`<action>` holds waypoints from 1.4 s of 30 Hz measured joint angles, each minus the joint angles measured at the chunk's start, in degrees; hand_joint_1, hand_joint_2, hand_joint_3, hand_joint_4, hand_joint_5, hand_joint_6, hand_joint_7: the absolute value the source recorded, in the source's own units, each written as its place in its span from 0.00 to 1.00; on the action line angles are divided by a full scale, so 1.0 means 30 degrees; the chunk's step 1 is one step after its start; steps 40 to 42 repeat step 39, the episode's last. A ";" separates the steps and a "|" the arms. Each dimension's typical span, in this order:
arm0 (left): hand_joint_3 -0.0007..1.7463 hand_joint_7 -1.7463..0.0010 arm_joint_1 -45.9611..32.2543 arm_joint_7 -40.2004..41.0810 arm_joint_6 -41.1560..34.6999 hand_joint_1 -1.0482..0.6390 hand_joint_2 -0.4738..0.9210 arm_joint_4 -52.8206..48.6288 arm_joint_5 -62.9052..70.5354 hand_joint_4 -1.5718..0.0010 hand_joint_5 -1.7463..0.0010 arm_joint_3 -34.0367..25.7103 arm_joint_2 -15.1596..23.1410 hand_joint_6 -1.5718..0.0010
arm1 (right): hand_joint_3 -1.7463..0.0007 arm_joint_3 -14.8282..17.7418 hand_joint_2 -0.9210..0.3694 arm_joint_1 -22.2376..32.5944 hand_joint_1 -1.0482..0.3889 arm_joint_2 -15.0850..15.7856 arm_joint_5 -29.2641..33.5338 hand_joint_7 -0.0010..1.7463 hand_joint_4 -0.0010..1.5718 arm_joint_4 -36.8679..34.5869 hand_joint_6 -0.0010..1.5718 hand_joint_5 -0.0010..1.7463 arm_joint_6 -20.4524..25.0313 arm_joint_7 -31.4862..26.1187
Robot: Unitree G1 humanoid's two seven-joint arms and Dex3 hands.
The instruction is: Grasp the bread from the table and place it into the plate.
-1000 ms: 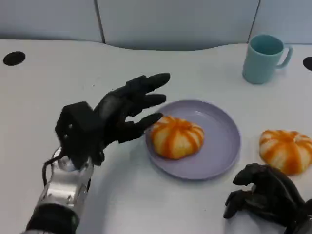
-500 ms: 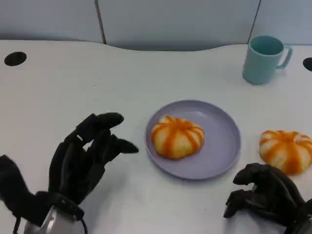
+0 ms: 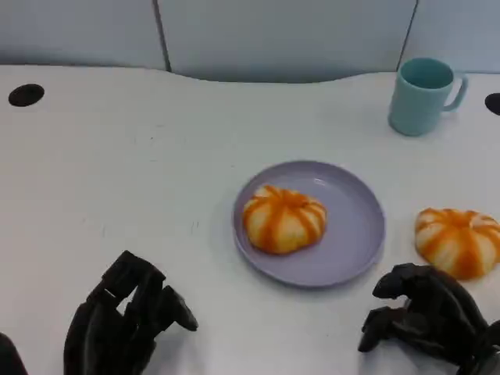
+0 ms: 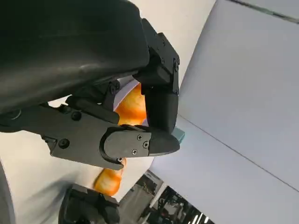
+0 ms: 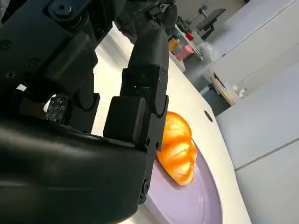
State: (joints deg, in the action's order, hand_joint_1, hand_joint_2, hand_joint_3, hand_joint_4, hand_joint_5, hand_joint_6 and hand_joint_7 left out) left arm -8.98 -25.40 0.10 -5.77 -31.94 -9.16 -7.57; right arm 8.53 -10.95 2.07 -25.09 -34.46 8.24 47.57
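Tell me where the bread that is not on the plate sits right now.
In the head view, that bread lies on the white table at the right edge, just right of the purple plate, in front of the teal mug and just beyond the right hand.

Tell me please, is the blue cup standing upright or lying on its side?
Upright. In the head view the cup stands on the table with its round opening facing up and its handle at the side.

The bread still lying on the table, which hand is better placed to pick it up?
Probably the right hand: it sits just in front of the bread on the table, holding nothing. The left hand is off to the left of the plate, which already holds one bread.
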 measured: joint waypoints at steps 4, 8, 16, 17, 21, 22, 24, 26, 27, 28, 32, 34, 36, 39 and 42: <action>0.16 0.00 0.0037 -0.0172 0.1040 0.33 1.00 -0.0957 0.0323 0.48 0.00 -0.0142 -0.0015 0.66 | 1.00 0.0048 0.43 -0.0072 0.00 0.0111 -0.0015 0.11 1.00 -0.0366 1.00 0.25 -0.0349 0.0352; 0.14 0.00 0.0210 -0.0524 0.1999 0.32 1.00 -0.1672 0.0614 0.48 0.00 -0.0160 -0.0024 0.65 | 1.00 0.0153 0.45 -0.0383 0.00 0.0251 -0.0131 0.10 1.00 -0.1031 1.00 0.23 -0.0447 0.0814; 0.16 0.00 0.0566 -0.1019 0.2743 0.33 1.00 -0.2438 0.0724 0.48 0.00 -0.0205 0.0028 0.66 | 1.00 0.0416 0.44 -0.0866 0.00 0.0402 -0.0150 0.11 1.00 -0.2014 1.00 0.24 -0.0886 0.1229; 0.15 0.00 0.0581 -0.1022 0.2742 0.33 1.00 -0.2438 0.0704 0.48 0.00 -0.0208 0.0042 0.66 | 1.00 0.0437 0.44 -0.0878 0.00 0.0403 -0.0151 0.10 1.00 -0.2051 1.00 0.24 -0.0914 0.1259; 0.15 0.00 0.0677 -0.1024 0.2704 0.33 1.00 -0.2439 0.0596 0.48 0.00 -0.0290 0.0117 0.65 | 1.00 0.0562 0.44 -0.0986 0.00 0.0449 -0.0144 0.10 1.00 -0.2252 1.00 0.24 -0.0923 0.1354; 0.15 0.00 0.0713 -0.1023 0.2704 0.33 1.00 -0.2440 0.0597 0.48 0.00 -0.0320 0.0140 0.65 | 1.00 0.0574 0.44 -0.1007 0.00 0.0466 -0.0135 0.10 1.00 -0.2299 1.00 0.24 -0.0963 0.1363; 0.15 0.00 0.0784 -0.1023 0.2722 0.33 1.00 -0.2472 0.0623 0.48 0.00 -0.0343 0.0155 0.65 | 1.00 0.0593 0.44 -0.1062 0.00 0.0490 -0.0114 0.11 1.00 -0.2401 1.00 0.25 -0.1021 0.1375; 0.14 0.00 0.0908 -0.1060 0.2737 0.33 1.00 -0.2636 0.0614 0.49 0.00 -0.0353 0.0178 0.66 | 1.00 0.0601 0.44 -0.1103 0.00 0.0496 -0.0092 0.11 1.00 -0.2447 1.00 0.26 -0.1032 0.1367; 0.14 0.00 0.0945 -0.1170 0.2734 0.33 1.00 -0.2681 0.0597 0.49 0.00 -0.0362 0.0195 0.66 | 1.00 0.0603 0.44 -0.1119 0.00 0.0497 -0.0091 0.11 1.00 -0.2473 1.00 0.26 -0.1041 0.1366; 0.14 0.00 0.0984 -0.1245 0.2729 0.33 1.00 -0.2710 0.0579 0.49 0.00 -0.0372 0.0210 0.66 | 1.00 0.0610 0.44 -0.1150 0.00 0.0497 -0.0091 0.11 1.00 -0.2516 1.00 0.26 -0.1050 0.1367; 0.15 0.00 0.1165 -0.1346 0.2722 0.32 1.00 -0.2835 0.0568 0.49 0.00 -0.0442 0.0268 0.66 | 1.00 0.0623 0.44 -0.1277 0.00 0.0502 -0.0078 0.12 1.00 -0.2665 1.00 0.25 -0.1068 0.1371; 0.15 0.00 0.1212 -0.1346 0.2720 0.33 1.00 -0.2851 0.0569 0.48 0.00 -0.0498 0.0268 0.66 | 1.00 0.0642 0.44 -0.1293 0.00 0.0503 -0.0077 0.12 1.00 -0.2700 1.00 0.25 -0.1078 0.1401; 0.15 0.00 0.1216 -0.1345 0.2720 0.33 1.00 -0.2856 0.0575 0.49 0.00 -0.0539 0.0265 0.66 | 1.00 0.0650 0.43 -0.1297 0.00 0.0503 -0.0077 0.11 1.00 -0.2710 1.00 0.25 -0.1084 0.1417; 0.15 0.00 0.1216 -0.1345 0.2712 0.33 1.00 -0.2856 0.0574 0.49 0.00 -0.0540 0.0262 0.66 | 1.00 0.0654 0.43 -0.1297 0.00 0.0503 -0.0072 0.11 1.00 -0.2764 1.00 0.25 -0.1211 0.1495; 0.15 0.00 0.1216 -0.1345 0.2712 0.33 1.00 -0.2856 0.0574 0.49 0.00 -0.0540 0.0262 0.66 | 1.00 0.0654 0.43 -0.1297 0.00 0.0503 -0.0072 0.11 1.00 -0.2764 1.00 0.25 -0.1211 0.1495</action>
